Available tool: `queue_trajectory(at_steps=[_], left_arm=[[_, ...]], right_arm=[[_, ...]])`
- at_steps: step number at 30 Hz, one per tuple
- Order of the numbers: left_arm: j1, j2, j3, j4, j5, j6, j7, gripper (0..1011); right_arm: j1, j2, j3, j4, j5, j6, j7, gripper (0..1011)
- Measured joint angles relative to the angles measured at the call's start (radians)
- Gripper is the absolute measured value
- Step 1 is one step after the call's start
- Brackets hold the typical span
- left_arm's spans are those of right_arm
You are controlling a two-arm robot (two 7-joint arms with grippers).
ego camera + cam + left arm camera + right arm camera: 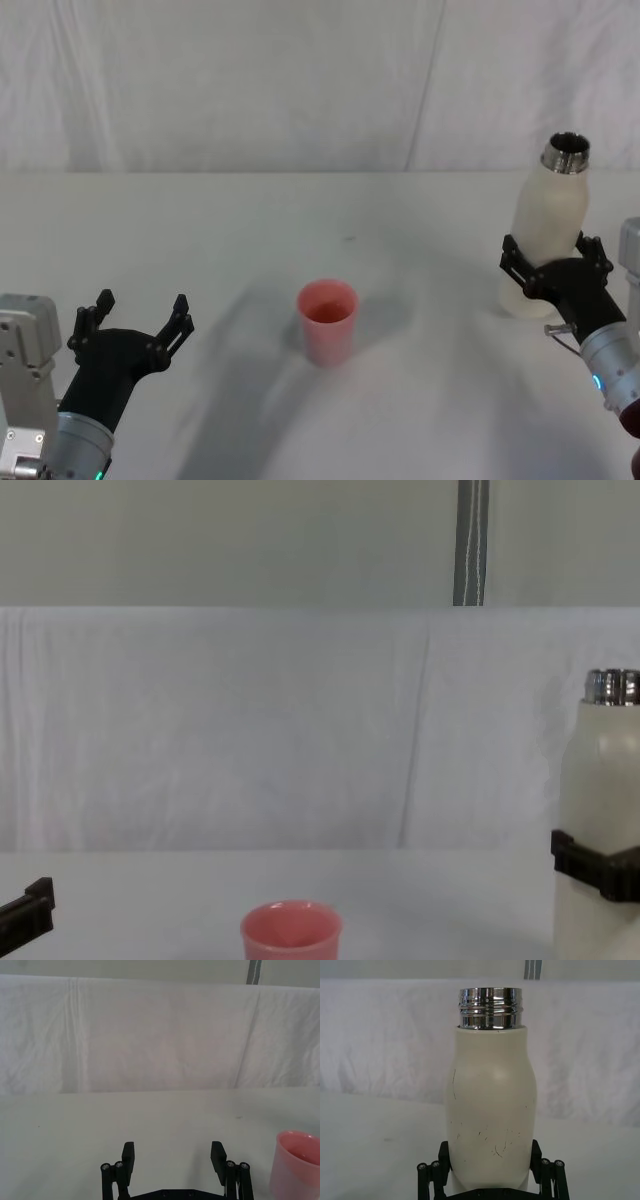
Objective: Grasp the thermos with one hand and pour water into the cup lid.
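The right end effector [553, 262] is pinching the thermos [549, 222] low on its body, at about 3 o'clock on the bench [300, 220]. The cup lid [327, 320] stands well apart, near the middle. The left end effector [140, 314] waits at 8 o'clock, fingers spread. The smooth bottle could slip when tipped, and water could miss the small cup.

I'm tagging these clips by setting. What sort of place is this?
Probably a robot test bench or lab, not a kitchen. A white table stands before a white cloth backdrop, bearing only a thermos and a pink cup lid, with the right hand around the thermos.
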Motion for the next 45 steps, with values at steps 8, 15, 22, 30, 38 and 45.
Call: queue_trajectory(at_steps=[8, 15, 22, 30, 38, 45], left_arm=[[0.0, 0.0, 0.0, 0.0, 0.0, 0.0, 0.0, 1001], [0.0, 0.0, 0.0, 0.0, 0.0, 0.0, 0.0, 1001], [0.0, 0.0, 0.0, 0.0, 0.0, 0.0, 0.0, 1001], [0.0, 0.0, 0.0, 0.0, 0.0, 0.0, 0.0, 1001], [0.0, 0.0, 0.0, 0.0, 0.0, 0.0, 0.0, 1001], [0.0, 0.0, 0.0, 0.0, 0.0, 0.0, 0.0, 1001]], right_arm=[[0.007, 0.01, -0.008, -0.021, -0.024, -0.002, -0.004, 951], [0.011, 0.027, -0.027, -0.047, -0.077, 0.006, -0.018, 951], [0.019, 0.055, -0.05, -0.074, -0.139, 0.032, -0.018, 951], [0.03, 0.097, -0.085, -0.11, -0.224, 0.057, -0.005, 951], [0.044, 0.137, -0.126, -0.139, -0.301, 0.054, 0.014, 951], [0.059, 0.163, -0.169, -0.158, -0.392, 0.055, 0.012, 951]])
